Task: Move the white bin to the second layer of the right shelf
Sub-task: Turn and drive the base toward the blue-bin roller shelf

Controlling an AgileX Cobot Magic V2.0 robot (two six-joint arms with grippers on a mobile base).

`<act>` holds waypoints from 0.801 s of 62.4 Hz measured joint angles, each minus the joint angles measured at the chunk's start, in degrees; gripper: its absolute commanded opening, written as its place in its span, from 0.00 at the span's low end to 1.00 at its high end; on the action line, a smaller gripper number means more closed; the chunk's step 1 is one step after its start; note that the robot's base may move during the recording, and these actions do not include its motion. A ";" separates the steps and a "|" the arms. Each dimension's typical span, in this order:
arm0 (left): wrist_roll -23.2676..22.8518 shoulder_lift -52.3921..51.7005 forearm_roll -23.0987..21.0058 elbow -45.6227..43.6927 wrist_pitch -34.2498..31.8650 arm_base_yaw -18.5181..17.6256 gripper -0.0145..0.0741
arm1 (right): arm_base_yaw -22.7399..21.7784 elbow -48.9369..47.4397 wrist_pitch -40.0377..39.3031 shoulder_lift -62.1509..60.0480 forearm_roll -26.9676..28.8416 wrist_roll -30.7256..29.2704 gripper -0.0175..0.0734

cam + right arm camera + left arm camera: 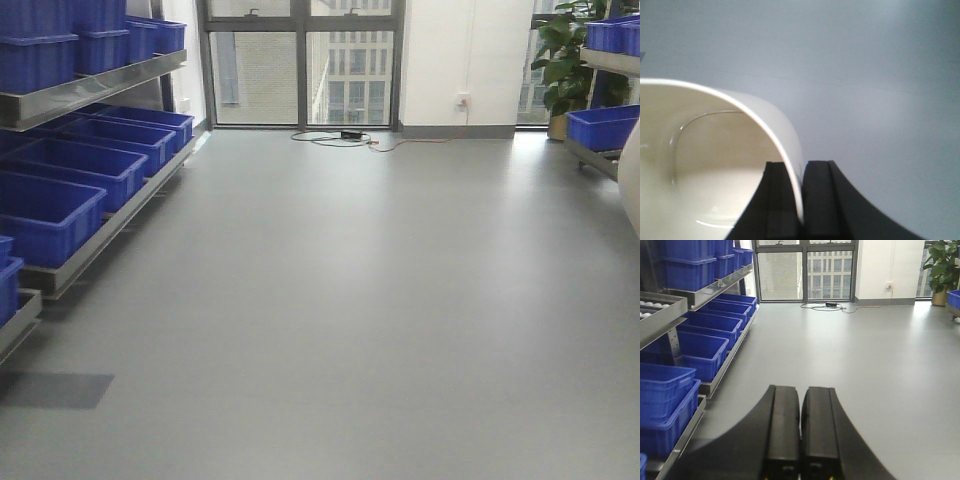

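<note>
The white bin (715,165) fills the left of the right wrist view, glossy cream and empty inside. My right gripper (801,167) is shut on its wall, one finger inside and one outside, with grey floor beyond it. A pale sliver of the bin (631,180) shows at the right edge of the front view. The right shelf (600,155) stands far right with blue crates on two levels; I cannot tell which level is the second layer. My left gripper (801,390) is shut on nothing and hangs above the floor.
A steel rack of blue crates (60,200) lines the left wall. A roller lane (657,307) juts out at the left. A cable (345,137) lies by the window, and a potted plant (565,60) stands at the back right. Grey floor (350,300) lies between the racks.
</note>
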 measured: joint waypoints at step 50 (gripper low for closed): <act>0.00 0.00 0.00 0.00 0.00 0.00 0.26 | 0.00 0.00 0.00 0.00 0.00 0.00 0.25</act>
